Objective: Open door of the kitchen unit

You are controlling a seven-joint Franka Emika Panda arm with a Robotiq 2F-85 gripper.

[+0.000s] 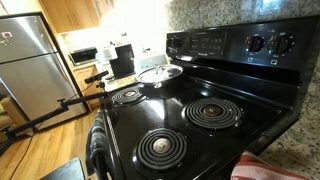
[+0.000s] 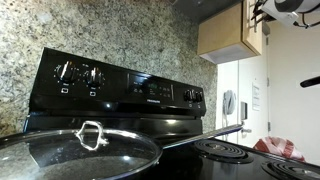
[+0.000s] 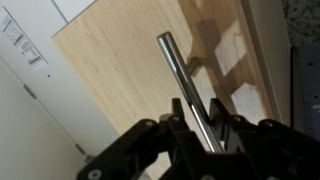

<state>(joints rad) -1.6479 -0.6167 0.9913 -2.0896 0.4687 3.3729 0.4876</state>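
The wrist view shows a light wooden cabinet door [image 3: 110,70] with a long round metal bar handle [image 3: 175,62] running slantwise across it. My gripper [image 3: 195,105] has one black finger on each side of the handle's lower part and is still closing on it. In an exterior view the gripper [image 2: 288,8] is at the top right, next to the wooden upper cabinet [image 2: 230,35] beside the stove. The door lies flat against the unit.
A black electric stove [image 1: 190,115] with coil burners fills the counter, a glass pot lid [image 2: 80,150] on it. Its control panel [image 2: 110,82] backs onto a granite wall. A steel fridge [image 1: 30,60] stands beyond. A white wall [image 3: 30,110] borders the cabinet.
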